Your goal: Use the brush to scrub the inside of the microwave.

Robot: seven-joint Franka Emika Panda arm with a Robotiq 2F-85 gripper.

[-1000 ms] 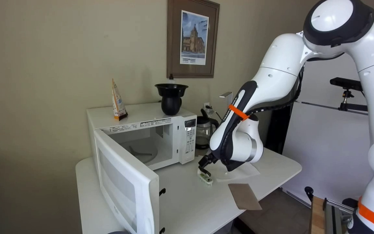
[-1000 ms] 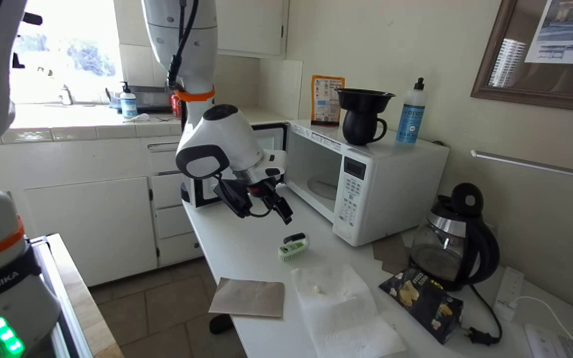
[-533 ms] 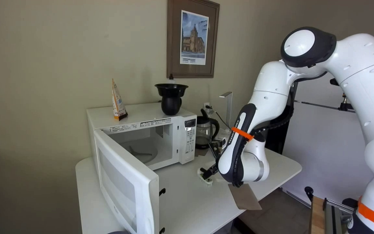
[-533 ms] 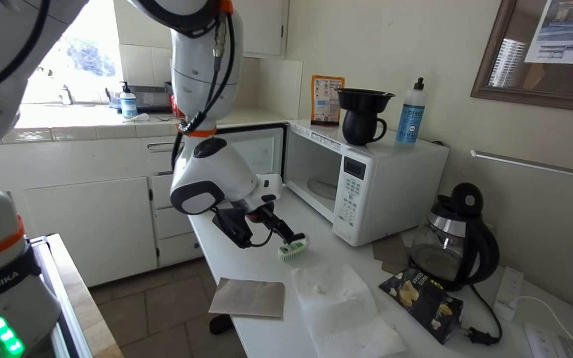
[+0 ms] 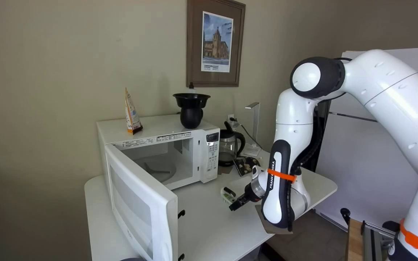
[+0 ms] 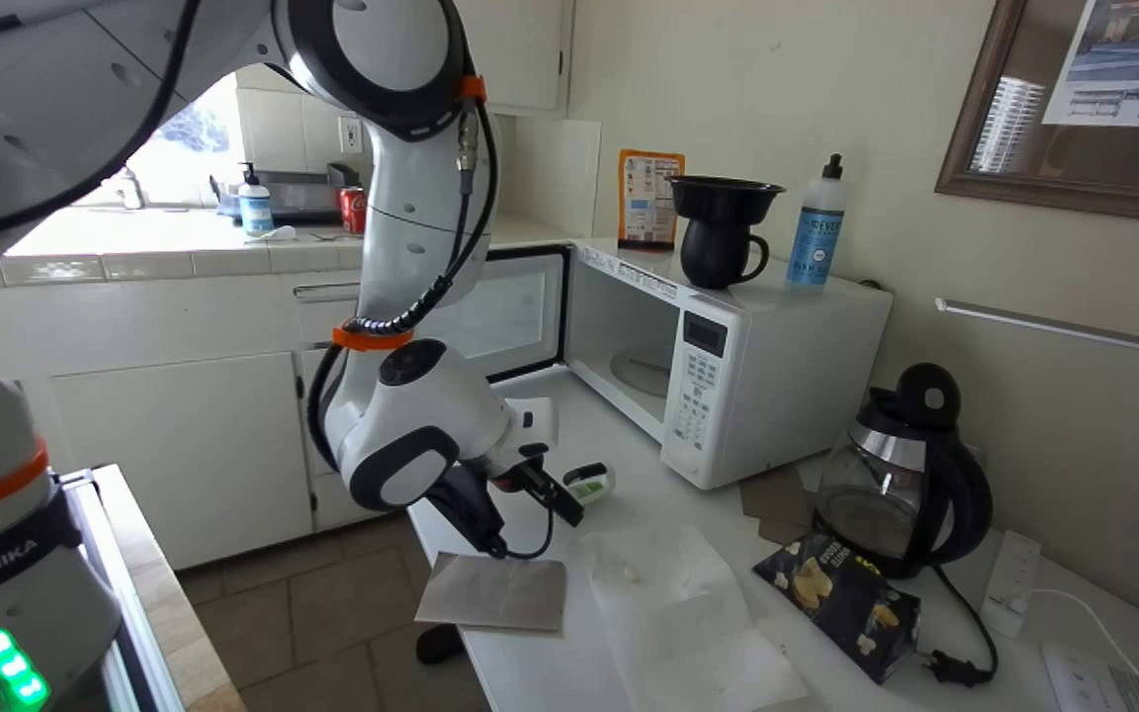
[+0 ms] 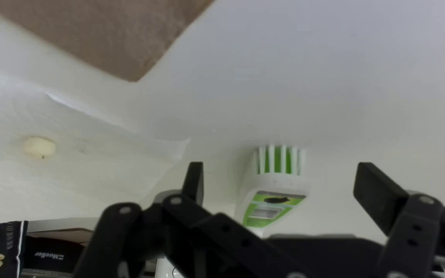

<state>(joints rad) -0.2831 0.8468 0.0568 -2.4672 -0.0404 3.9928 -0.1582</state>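
One brush (image 7: pixel 274 189) lies on the table (image 5: pixel 209 232) near the gripper (image 7: pixel 282 175), whose fingers are spread wide; the microwave (image 6: pixel 797 366) stands, door (image 5: pixel 142 206) open.

Black angular pincer (image 7: pixel 278 181) with pale screw heads (image 7: pixel 176 200), silver collar (image 5: pixel 258 187) just behind it, white rounded arm (image 5: pixel 296 108) above, orange strap (image 6: pixel 372 340) and ribbed black cable (image 6: pixel 409 318) higher up, green base lights (image 6: pixel 12 668) close together

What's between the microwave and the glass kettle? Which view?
A flat brown piece. In an exterior view it lies between the microwave and the glass kettle; can't tell whether it runs under the latter.
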